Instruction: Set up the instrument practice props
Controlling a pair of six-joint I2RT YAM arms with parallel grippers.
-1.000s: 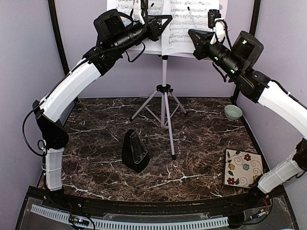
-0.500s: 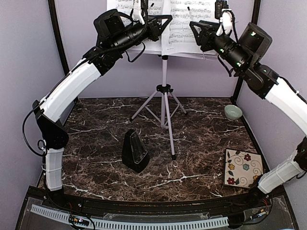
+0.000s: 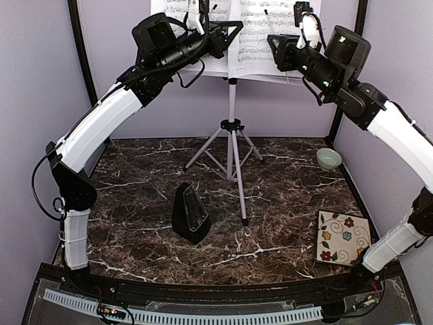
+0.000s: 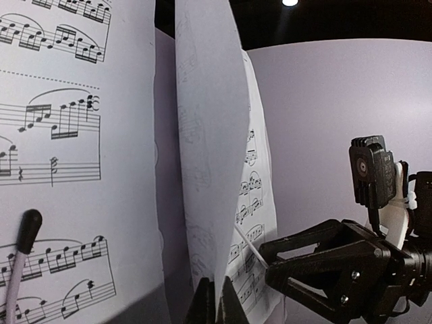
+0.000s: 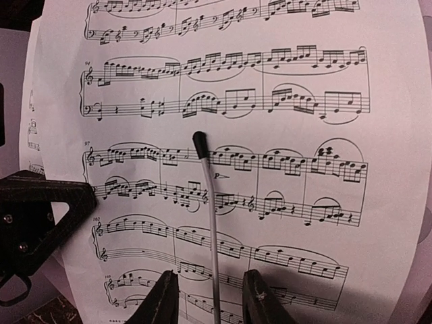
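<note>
The music stand with the silver pole and three thin legs (image 3: 232, 108) stands at the back of the dark marble table (image 3: 135, 223). Two white paper pages with black printed notes sit side by side on it, high up: the left sheet (image 3: 172, 10) and the right sheet (image 3: 256, 40). The left gripper (image 4: 211, 300) is closed tight and pinches the left edge of the right sheet, which bends toward it. The right gripper (image 5: 209, 280) is close in front of the right sheet. Its two fingers are a little apart and hold nothing. A thin silver rod with a black tip (image 5: 212, 223) lies on that page and runs down between the fingers. The small black pyramid metronome (image 3: 190, 213) stands upright on the table in front of the stand, well apart from both grippers. A small pale green bowl (image 3: 329, 158) and a square tile with flowers (image 3: 344, 237) sit by the right edge.
</note>
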